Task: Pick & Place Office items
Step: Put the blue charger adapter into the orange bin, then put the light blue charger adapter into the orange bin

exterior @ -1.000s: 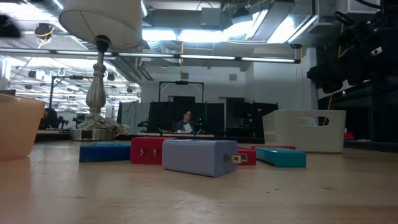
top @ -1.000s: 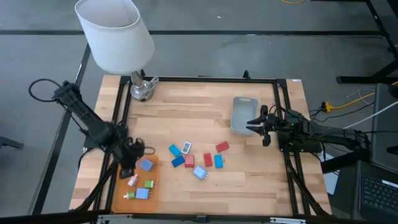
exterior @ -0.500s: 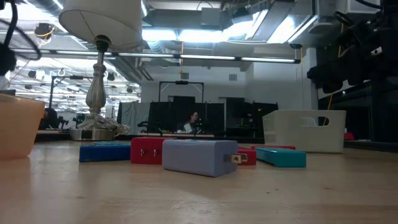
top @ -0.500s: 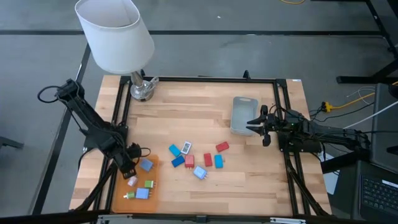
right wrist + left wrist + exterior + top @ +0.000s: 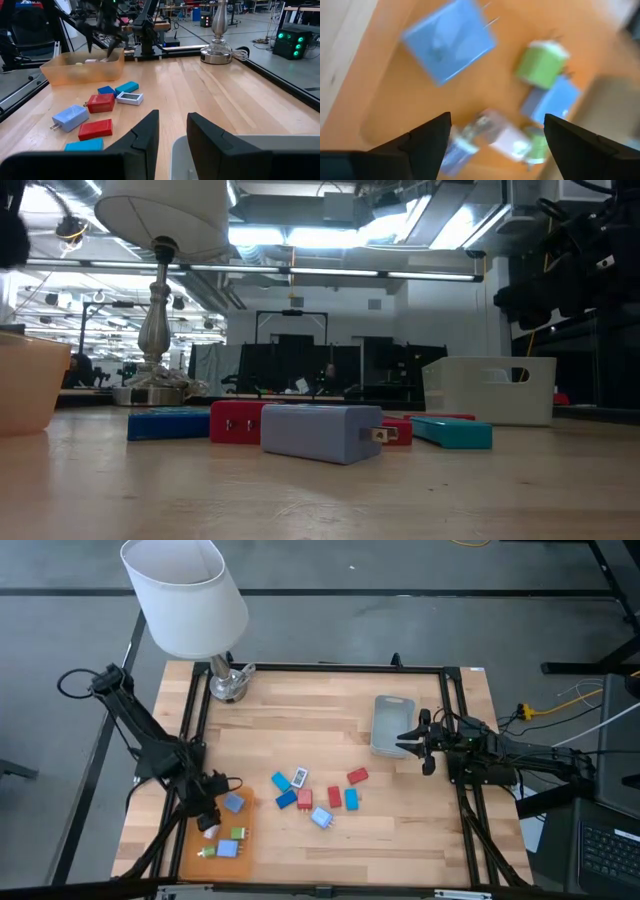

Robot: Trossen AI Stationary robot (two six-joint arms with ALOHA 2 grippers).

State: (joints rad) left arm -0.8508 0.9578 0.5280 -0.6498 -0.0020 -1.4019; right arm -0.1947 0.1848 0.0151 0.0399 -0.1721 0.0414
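At the lower left of the high view, the left claw (image 5: 208, 817) hangs over the upper end of the orange tray (image 5: 190, 858). Half a second earlier it sat slightly higher in the frame; it has since shifted down toward the pieces in the tray. In the left wrist view its fingers (image 5: 425, 137) stand wide apart with nothing between them. Below them lie a light blue block (image 5: 449, 46), a green piece (image 5: 541, 65), a second light blue piece (image 5: 550, 99) and a pale piece (image 5: 507, 142), all inside the tray.

At the centre of the tabletop (image 5: 300, 730), the remaining office items (image 5: 318, 797), blue, red and light blue, lie scattered and unchanged.

At the right, the right claw (image 5: 410, 741) waits beside the grey-blue bin (image 5: 390, 724), in the same place as before. Its fingers (image 5: 142, 137) are narrowly parted and hold nothing.

The lamp (image 5: 186, 598) stands at the upper left.
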